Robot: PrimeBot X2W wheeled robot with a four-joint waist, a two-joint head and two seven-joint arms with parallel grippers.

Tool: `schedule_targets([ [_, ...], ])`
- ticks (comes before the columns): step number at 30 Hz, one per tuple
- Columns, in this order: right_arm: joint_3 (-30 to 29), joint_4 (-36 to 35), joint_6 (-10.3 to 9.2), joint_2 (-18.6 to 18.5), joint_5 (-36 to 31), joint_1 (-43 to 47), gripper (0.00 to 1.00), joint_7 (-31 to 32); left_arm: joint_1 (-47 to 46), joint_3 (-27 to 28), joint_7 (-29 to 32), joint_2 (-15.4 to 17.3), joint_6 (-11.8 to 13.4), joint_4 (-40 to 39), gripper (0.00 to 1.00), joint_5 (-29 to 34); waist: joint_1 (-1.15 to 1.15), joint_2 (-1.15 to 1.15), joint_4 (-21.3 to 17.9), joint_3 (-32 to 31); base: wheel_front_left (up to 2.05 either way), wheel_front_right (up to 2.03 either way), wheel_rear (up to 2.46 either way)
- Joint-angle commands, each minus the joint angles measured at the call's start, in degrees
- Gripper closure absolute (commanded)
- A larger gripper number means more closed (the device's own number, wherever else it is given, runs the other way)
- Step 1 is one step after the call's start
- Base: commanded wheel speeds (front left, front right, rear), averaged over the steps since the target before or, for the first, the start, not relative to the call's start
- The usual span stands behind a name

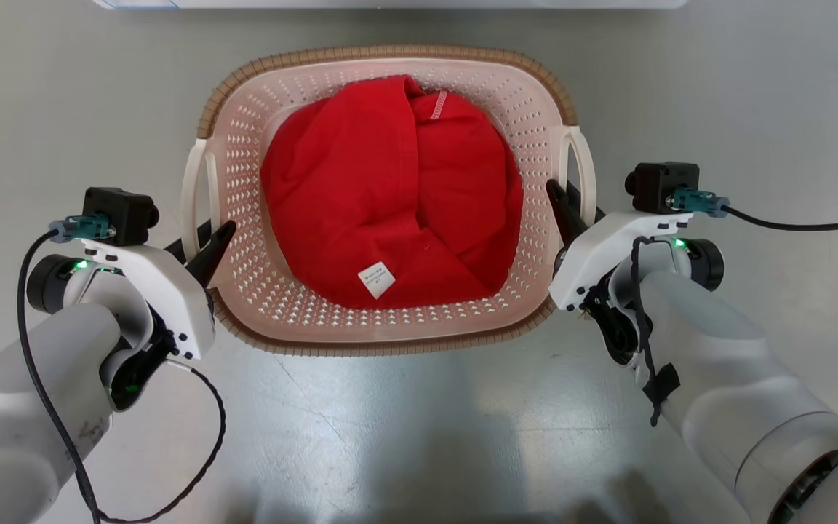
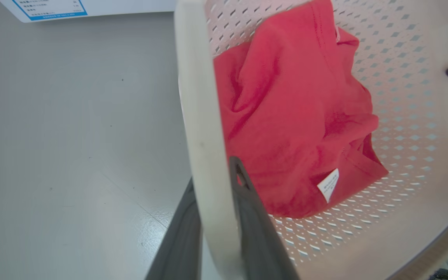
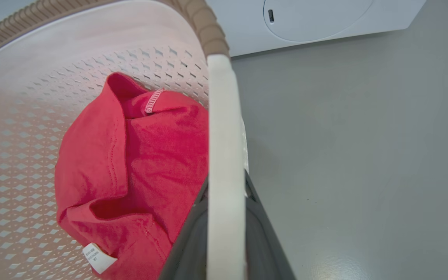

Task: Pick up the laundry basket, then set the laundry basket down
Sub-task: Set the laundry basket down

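Where the grey floor [image 1: 62, 109] extends before the white washing machine [image 3: 317, 19], the laundry basket [image 1: 382, 54] lies between both arms, mouth upward. Its long axis runs left to right, with a handle at each short end. Whether it rests on the floor cannot be told. A red garment [image 1: 390, 196] lies inside. The left gripper [image 1: 212, 236] is closed narrowly on the left handle [image 1: 190, 182], and the right gripper [image 1: 563, 200] on the right handle [image 1: 585, 167]. The garment bears a white label [image 1: 376, 279].
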Motion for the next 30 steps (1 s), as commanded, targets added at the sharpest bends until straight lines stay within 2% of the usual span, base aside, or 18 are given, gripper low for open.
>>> schedule_targets([
  [1,-1.23,-0.69,0.67,0.10,-1.93,1.03,1.00,-0.62,-1.27,0.98,-1.10,2.67,-0.93,-1.17,1.00,1.44,-0.01,0.00,-0.15,0.85,0.00,0.00,0.00],
  [20,-16.44,-4.82,0.67,0.10,-17.45,3.66,1.00,-0.62,-3.94,0.98,-2.59,3.28,-0.94,-2.48,1.00,1.54,-0.01,0.00,-0.28,6.09,0.00,0.00,0.00],
  [30,-21.93,-6.59,0.67,0.10,-23.33,4.70,1.00,-0.62,-5.43,1.11,-2.76,3.23,-0.94,-3.28,1.00,1.22,-0.01,0.00,0.44,8.03,0.00,0.00,0.00],
])
